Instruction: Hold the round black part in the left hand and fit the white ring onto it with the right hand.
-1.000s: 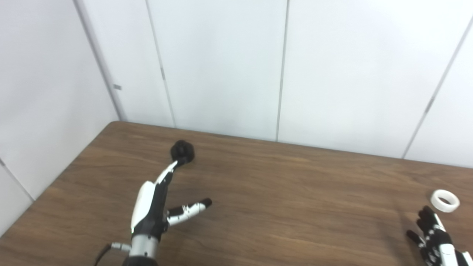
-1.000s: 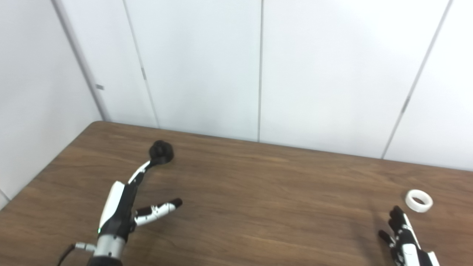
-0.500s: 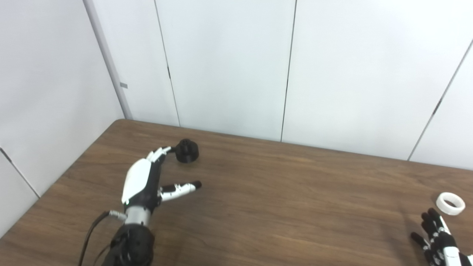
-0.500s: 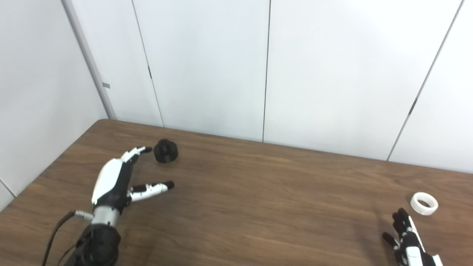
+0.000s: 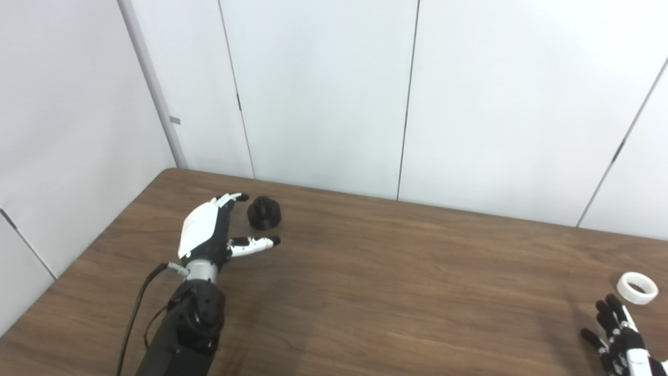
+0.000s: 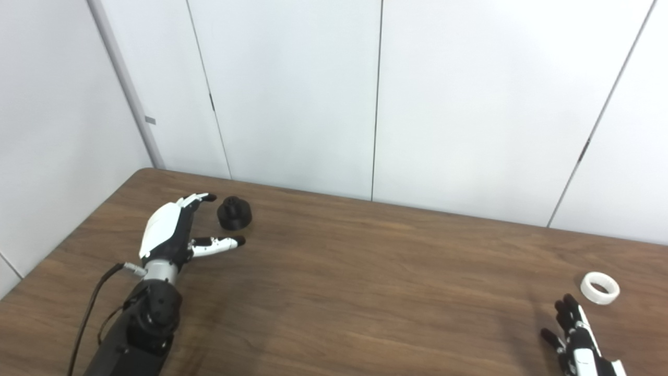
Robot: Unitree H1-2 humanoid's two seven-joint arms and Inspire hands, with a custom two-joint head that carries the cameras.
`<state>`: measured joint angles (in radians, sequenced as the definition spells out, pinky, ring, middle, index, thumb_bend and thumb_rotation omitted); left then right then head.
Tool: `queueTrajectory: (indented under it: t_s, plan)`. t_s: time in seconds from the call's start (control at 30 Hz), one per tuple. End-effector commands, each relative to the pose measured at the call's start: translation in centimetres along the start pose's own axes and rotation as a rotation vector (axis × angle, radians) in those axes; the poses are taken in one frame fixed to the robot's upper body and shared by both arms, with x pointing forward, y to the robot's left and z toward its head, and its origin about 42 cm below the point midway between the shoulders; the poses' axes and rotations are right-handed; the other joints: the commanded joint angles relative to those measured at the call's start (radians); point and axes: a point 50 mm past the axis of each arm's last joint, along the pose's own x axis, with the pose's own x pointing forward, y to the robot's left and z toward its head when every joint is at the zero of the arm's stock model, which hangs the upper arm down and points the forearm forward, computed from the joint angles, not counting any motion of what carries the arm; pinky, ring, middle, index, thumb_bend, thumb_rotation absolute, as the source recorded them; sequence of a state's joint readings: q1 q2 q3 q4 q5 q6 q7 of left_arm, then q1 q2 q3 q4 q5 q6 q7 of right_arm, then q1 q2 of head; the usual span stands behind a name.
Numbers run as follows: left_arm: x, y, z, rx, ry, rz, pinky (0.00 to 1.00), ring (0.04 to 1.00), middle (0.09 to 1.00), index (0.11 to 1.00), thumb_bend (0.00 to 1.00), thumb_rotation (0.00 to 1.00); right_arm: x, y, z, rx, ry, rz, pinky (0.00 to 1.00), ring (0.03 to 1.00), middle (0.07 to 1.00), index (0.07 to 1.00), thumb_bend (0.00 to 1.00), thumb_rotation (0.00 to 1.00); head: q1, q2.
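The round black part (image 5: 264, 212) stands on the brown table (image 5: 396, 271) at the far left. My left hand (image 5: 211, 233) is open just left of it, fingers above and thumb below, not touching it. The white ring (image 5: 636, 288) lies flat at the far right of the table. My right hand (image 5: 616, 337) is open at the bottom right corner, a little nearer to me than the ring and apart from it. In the right eye view the part (image 6: 234, 212), the ring (image 6: 599, 287), my left hand (image 6: 175, 233) and my right hand (image 6: 574, 334) show the same.
White wall panels (image 5: 323, 94) rise right behind the table's far edge and along its left side. A black cable (image 5: 136, 313) hangs by my left forearm.
My left hand has moved forward to the black part, which now sits between fingers and thumb. The right hand has barely moved. The camera shifted after the earliest frames.
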<state>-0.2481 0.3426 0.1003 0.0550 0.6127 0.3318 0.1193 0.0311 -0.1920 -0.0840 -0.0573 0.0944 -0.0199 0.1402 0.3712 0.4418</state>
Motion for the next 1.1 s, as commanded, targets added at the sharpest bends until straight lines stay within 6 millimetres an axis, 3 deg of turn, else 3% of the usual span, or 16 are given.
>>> queueTrajectory:
  t_s: [0.0,0.4,0.83,1.07]
  plan:
    - [2.3,2.1,1.9,0.021,-0.064,0.092,1.00,0.965,0.912,0.828,0.94,0.33,-0.5,0.5,-1.4,0.011,0.054,-0.001,1.00,1.000,0.978,0.998,0.44,1.00,0.000,0.001]
    - [5.9,0.6,2.8,0.067,0.028,0.091,1.00,0.993,0.933,0.834,0.93,0.36,-0.6,0.3,-1.4,-0.001,0.066,-0.010,1.00,1.000,0.979,0.996,0.47,1.00,0.000,0.001]
    - [7.3,-0.1,2.0,0.071,0.062,0.088,1.00,0.995,0.931,0.836,0.96,0.34,-0.5,0.4,-1.4,-0.015,0.066,-0.018,1.00,1.000,0.976,1.000,0.51,1.00,-0.011,-0.001]
    - [7.9,-0.3,1.9,0.103,0.084,0.066,1.00,0.999,0.937,0.833,0.95,0.34,-0.6,0.3,-1.4,-0.020,0.066,-0.026,1.00,1.000,0.967,0.993,0.48,1.00,-0.014,0.001]
